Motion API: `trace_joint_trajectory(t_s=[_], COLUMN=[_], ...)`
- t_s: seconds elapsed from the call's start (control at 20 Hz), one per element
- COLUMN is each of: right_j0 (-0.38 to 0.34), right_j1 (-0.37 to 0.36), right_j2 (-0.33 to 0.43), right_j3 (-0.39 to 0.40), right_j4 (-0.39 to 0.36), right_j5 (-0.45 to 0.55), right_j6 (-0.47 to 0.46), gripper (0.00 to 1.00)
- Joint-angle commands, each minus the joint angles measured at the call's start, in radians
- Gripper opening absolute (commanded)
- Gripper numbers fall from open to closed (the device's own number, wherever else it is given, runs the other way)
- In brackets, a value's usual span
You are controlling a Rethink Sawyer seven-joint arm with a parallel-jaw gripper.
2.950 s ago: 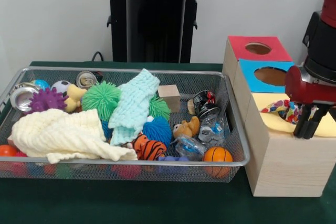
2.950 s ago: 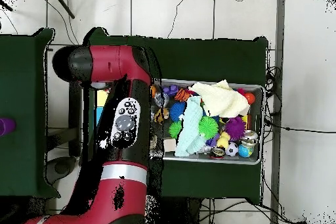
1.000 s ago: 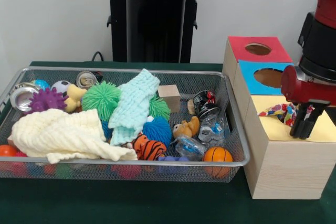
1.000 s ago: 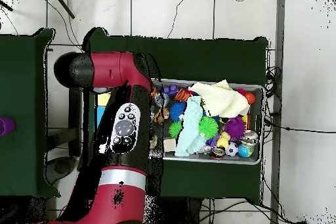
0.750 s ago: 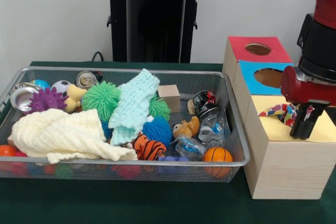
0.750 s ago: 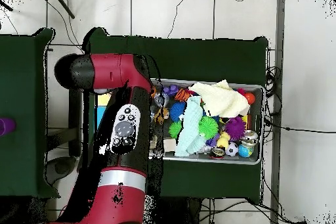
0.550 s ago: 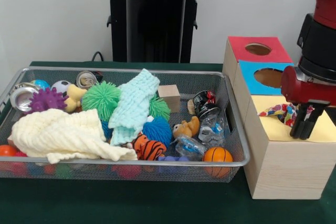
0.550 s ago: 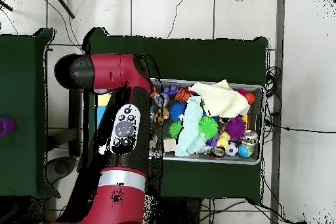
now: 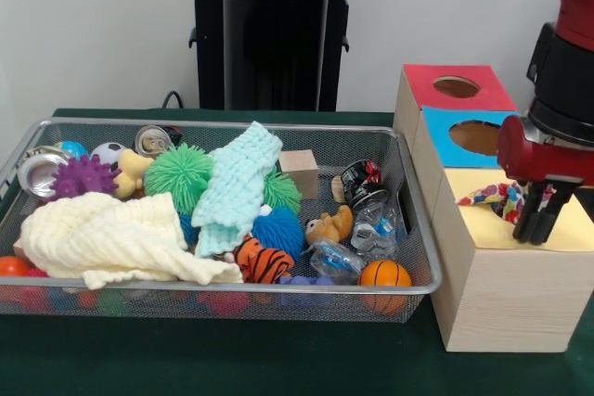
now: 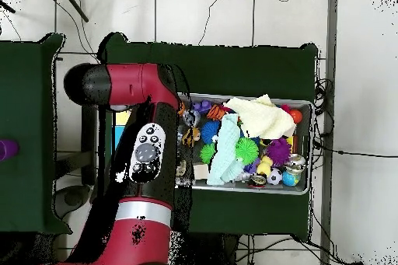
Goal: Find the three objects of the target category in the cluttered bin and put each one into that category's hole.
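The wire mesh bin holds a heap of toys and cloths; it also shows in the overhead view. One spotted fabric bundle lies on the yellow top of the near wooden box, at the right. My gripper hangs over that yellow top, just right of the bundle and partly in front of it. The yellow box's hole is hidden behind the bundle and gripper. No other spotted bundle shows in the bin. In the overhead view my arm covers the boxes and the gripper.
Behind the yellow box stand a blue-topped box and a red-topped box, each with a round hole. The bin holds a cream cloth, a mint cloth, spiky balls, a tiger-striped plush, cans and a small basketball.
Almost nothing has moved. The gripper has stayed in place over the yellow top, and the bundle has not visibly moved.
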Motion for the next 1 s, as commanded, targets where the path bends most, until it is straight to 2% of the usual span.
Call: trace_joint_trajectory(t_s=[0.05,0.15,0.45,0.65,1.0], right_j0=[0.017,0.015,0.014,0.016,0.016], right_j1=[0.104,0.102,0.086,0.051,0.009], right_j2=[0.068,0.070,0.070,0.064,0.063], right_j3=[0.105,0.101,0.111,0.125,0.157], right_j4=[0.033,0.042,0.049,0.047,0.052], right_j5=[0.288,0.347,0.414,0.468,0.477], right_j6=[0.261,0.265,0.258,0.245,0.229], gripper=[0.00,0.00,0.00,0.00,0.00])
